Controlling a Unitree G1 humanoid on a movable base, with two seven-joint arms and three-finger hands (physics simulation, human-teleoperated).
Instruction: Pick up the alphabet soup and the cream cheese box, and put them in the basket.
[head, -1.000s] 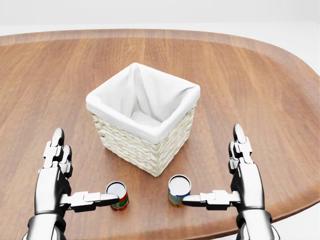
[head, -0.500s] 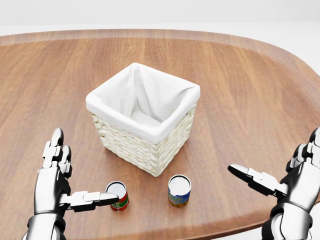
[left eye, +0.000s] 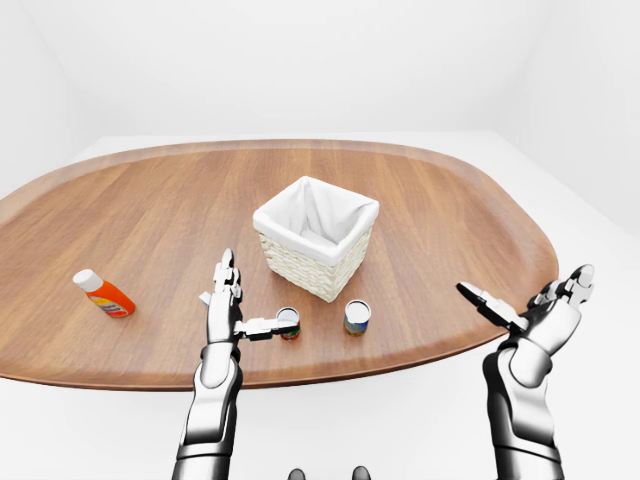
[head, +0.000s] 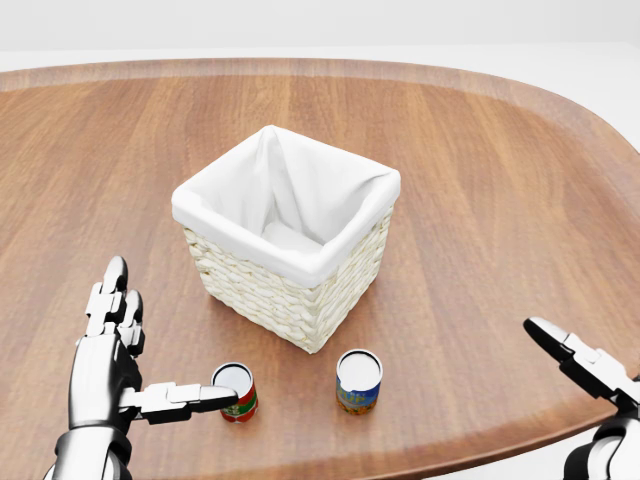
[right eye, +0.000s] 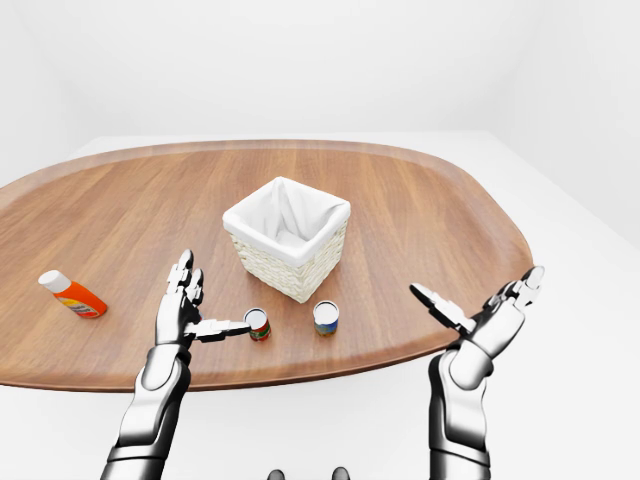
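I hold the left hand (head: 120, 375) spread, thumb tip reaching to the red-labelled can (head: 235, 391) so a grasp can close on it; the label is too small to confirm that it is the alphabet soup. A second can (head: 358, 380) stands just beside it, below the basket (head: 285, 232) in the head view. The right hand (left eye: 535, 310) hangs spread off the worktop (left eye: 160, 210) edge, holding nothing. A small white thing, likely the cream cheese box, is partly visible behind the left hand; an orange bottle (left eye: 103, 294) lies at far left.
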